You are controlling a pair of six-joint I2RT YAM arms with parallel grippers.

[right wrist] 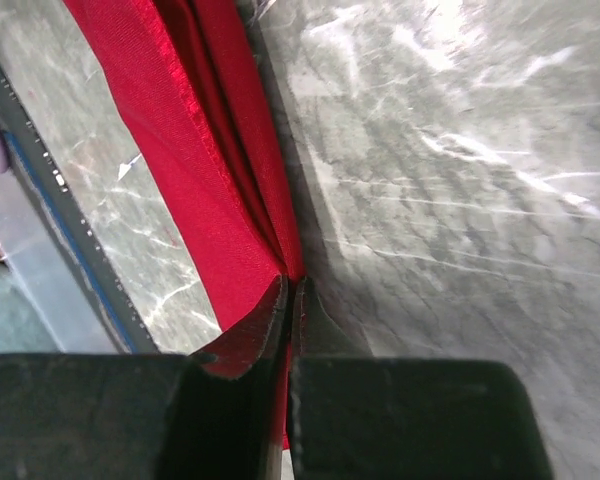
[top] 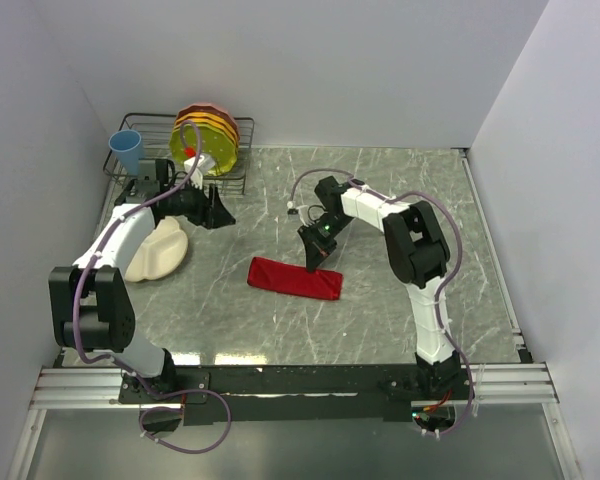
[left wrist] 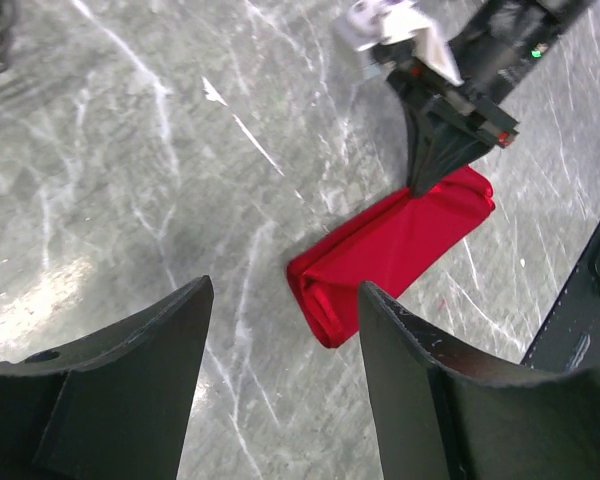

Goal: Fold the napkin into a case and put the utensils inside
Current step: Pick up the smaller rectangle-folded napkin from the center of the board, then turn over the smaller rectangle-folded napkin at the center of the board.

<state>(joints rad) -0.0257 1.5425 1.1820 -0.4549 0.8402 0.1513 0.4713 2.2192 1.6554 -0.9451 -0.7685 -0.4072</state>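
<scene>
The napkin (top: 292,279) lay folded into a narrow strip near the middle of the tabletop (top: 400,325). The right gripper (top: 311,262) pinched the strip's far edge, fingers clamped together on the cloth, probably to fold it over. The left gripper (top: 220,211) hovered toward the far left corner, fingers apart, out of the way.
</scene>
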